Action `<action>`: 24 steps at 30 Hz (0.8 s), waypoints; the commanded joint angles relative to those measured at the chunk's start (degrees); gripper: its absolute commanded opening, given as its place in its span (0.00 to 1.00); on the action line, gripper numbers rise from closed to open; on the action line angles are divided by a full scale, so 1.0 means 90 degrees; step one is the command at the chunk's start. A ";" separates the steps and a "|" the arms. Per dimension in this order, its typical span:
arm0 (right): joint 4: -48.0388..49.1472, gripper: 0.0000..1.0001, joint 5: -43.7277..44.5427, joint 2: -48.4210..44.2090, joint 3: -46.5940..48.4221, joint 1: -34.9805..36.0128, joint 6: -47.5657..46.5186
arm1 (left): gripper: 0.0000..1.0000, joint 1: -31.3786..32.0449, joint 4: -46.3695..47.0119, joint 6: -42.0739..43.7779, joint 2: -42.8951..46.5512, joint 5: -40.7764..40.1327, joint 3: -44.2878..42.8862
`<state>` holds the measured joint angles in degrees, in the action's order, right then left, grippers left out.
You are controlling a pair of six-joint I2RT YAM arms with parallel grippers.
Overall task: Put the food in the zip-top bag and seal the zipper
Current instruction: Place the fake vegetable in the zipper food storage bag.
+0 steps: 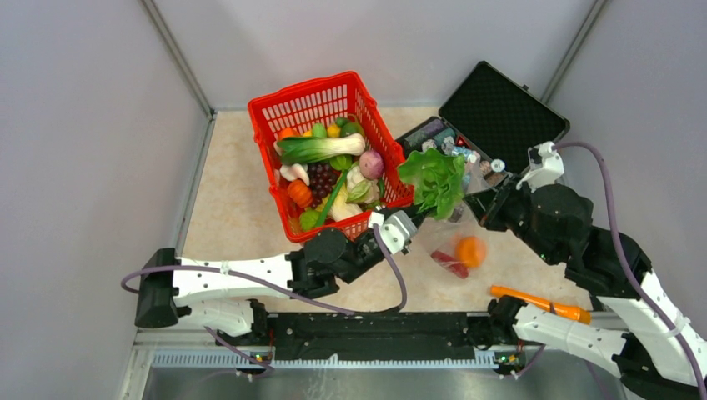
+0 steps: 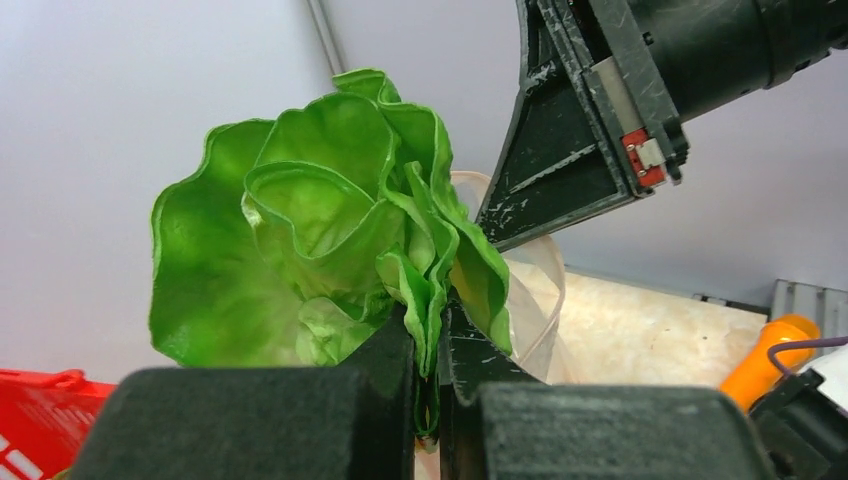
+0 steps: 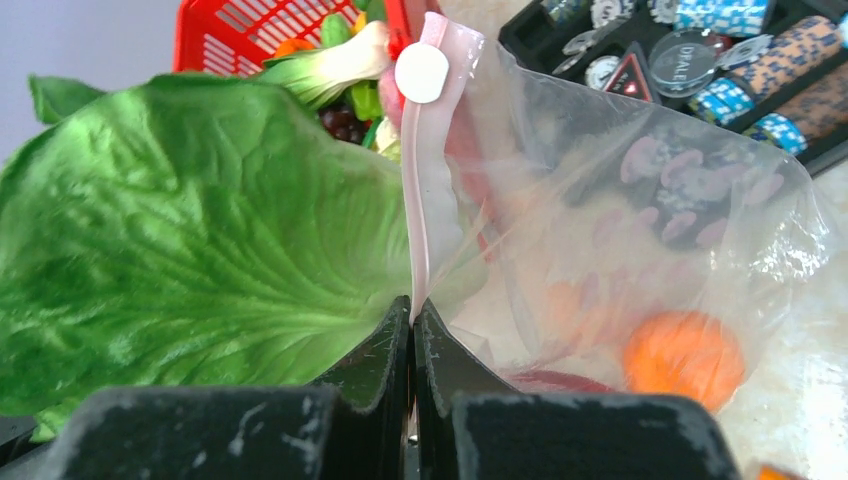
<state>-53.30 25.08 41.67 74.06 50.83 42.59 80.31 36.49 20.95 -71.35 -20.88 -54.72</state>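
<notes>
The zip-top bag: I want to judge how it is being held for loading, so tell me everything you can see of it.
The zip-top bag is clear, soft, wrinkled plastic with faint pinkish blotches. Its pale pink zipper strip, carrying a round white tab, rises straight from the shut right tool that pinches it; the body sags away beside it. Inside lie an orange round and a red chili. The lettuce, gripped by the left tool, crowds the strip's other side; whether they touch is unclear.

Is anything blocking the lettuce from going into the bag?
Nothing visible does. The left gripper holds the lettuce right beside the zip-top bag, whose zipper edge the right gripper pinches upright.
</notes>
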 commanded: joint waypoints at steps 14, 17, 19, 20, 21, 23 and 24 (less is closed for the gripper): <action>0.0211 0.00 0.0596 0.0448 0.0051 -0.0041 -0.0546 | 0.00 -0.1839 -0.0652 -0.4029 0.0196 0.2796 -0.0627; 0.0267 0.00 0.0659 0.0486 -0.0028 -0.0042 -0.0502 | 0.00 -0.2009 -0.0692 -0.4318 0.0039 0.3119 -0.0685; 0.0315 0.00 0.0642 0.0461 -0.0008 -0.0042 -0.0487 | 0.00 -0.2001 -0.1119 -0.4197 -0.0085 0.2959 -0.0800; 0.0332 0.00 0.0645 0.0437 0.0020 -0.0042 -0.0500 | 0.00 -0.2003 -0.1250 -0.4037 -0.0160 0.2930 -0.0807; 0.0323 0.00 0.0679 0.0424 0.0073 -0.0042 -0.0507 | 0.00 -0.1995 -0.1324 -0.3872 -0.0202 0.2920 -0.0773; 0.0306 0.00 0.0667 0.0411 0.0173 -0.0039 -0.0548 | 0.00 -0.1769 -0.1484 -0.3374 -0.0256 0.1938 -0.0653; 0.0307 0.00 0.0627 0.0412 0.0227 -0.0042 -0.0568 | 0.00 -0.1611 -0.1636 -0.2998 -0.0316 0.1338 -0.0660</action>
<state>-53.74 31.83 46.13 73.80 50.81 38.50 62.52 24.91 -12.34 -72.55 1.17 -59.59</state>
